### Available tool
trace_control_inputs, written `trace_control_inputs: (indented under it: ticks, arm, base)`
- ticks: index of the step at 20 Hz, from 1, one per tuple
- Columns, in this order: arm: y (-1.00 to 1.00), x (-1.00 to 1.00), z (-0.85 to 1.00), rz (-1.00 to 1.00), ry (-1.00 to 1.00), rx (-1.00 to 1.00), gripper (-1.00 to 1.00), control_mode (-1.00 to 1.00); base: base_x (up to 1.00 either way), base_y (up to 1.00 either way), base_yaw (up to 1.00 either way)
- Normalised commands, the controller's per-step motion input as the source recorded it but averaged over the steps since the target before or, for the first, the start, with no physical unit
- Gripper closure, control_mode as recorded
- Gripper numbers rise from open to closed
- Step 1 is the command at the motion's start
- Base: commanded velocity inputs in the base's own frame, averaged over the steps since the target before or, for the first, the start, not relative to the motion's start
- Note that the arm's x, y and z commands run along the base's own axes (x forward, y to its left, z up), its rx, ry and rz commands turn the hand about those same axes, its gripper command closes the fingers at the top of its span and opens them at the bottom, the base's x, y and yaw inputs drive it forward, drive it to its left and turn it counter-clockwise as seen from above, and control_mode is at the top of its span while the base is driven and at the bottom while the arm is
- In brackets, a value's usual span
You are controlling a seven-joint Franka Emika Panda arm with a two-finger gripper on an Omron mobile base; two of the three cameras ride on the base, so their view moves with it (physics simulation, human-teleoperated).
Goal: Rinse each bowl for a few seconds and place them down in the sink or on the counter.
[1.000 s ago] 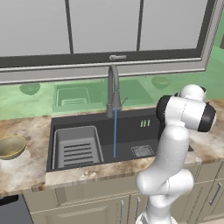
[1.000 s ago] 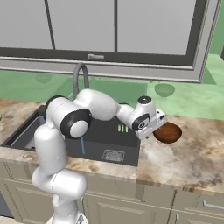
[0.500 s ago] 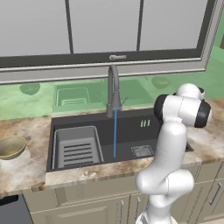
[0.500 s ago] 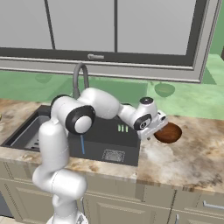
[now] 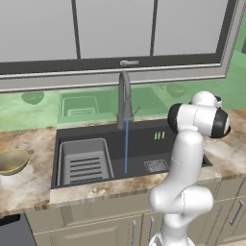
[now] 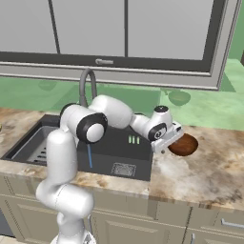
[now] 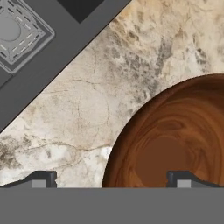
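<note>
Over the counter [image 6: 209, 171] right of the sink [image 6: 119, 152], gripper [image 6: 167, 141] hung with jaws spread wide, holding nothing. Straddled the near rim of the brown bowl [image 7: 175, 140]: one fingertip [image 7: 186, 178] inside the bowl, the other over bare stone beside it. Just beyond the gripper, sink edge and square drain [image 7: 15, 33]. Farther off, tap [image 5: 124, 98] ran a thin stream into the basin, beside the grey tray [image 5: 84, 161]. Well apart, across the sink, gold bowl [image 5: 11, 161] sat on the counter.
</note>
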Motion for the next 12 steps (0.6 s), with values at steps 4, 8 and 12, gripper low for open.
trace_control_inputs:
  ticks: [4,8,12]
  arm:
    - [-0.06,0.11,-0.11,0.02,0.06,0.0,-1.0,-1.0]
    - [-0.08,0.1,-0.13,0.03,0.05,0.0,-1.0,-1.0]
    - [-0.02,0.1,-0.17,0.03,0.06,0.0,1.0,-1.0]
  base:
    - [0.0,0.0,0.0]
    - [0.0,0.0,0.0]
    - [0.0,0.0,0.0]
